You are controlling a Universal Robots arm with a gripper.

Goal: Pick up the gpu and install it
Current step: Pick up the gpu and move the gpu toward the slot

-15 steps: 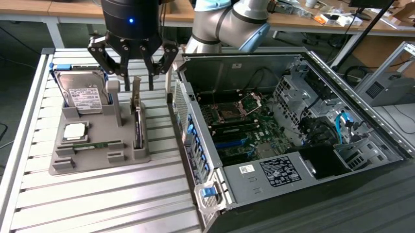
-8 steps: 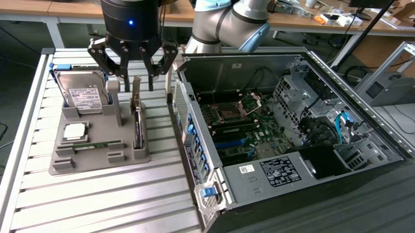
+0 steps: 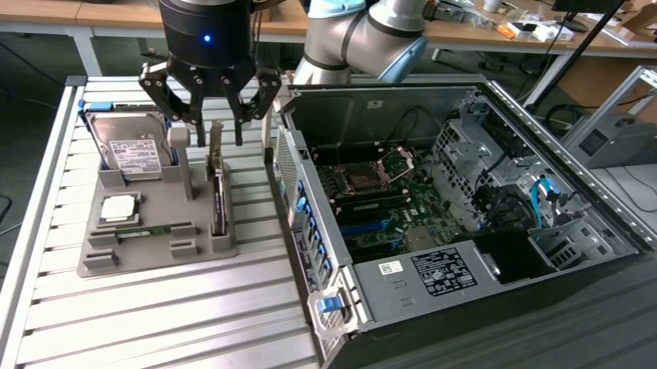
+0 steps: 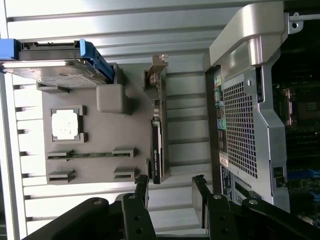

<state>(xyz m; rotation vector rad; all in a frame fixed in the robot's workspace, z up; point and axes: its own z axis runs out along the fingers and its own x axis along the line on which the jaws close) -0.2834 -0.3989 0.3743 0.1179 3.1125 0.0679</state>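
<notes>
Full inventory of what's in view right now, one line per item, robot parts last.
gpu: 1, green board with black cooler, standing on edge in the tray slot nearest the case
hard drive: 1, silver with white label and blue carrier, propped at the tray end near the gripper
processor: 1, silver, in a square tray pocket
memory stick: 1, green, standing on edge in tray clips
tray: 1, grey, on the table, exterior view's left
computer case: 1, grey, side open, exterior view's right
motherboard: 1, dark green, inside the case
table: 1, silver, slatted, under everything
gripper: 1, black, open, above the gpu, not touching it
arm: 1, silver and light blue, behind the case
</notes>
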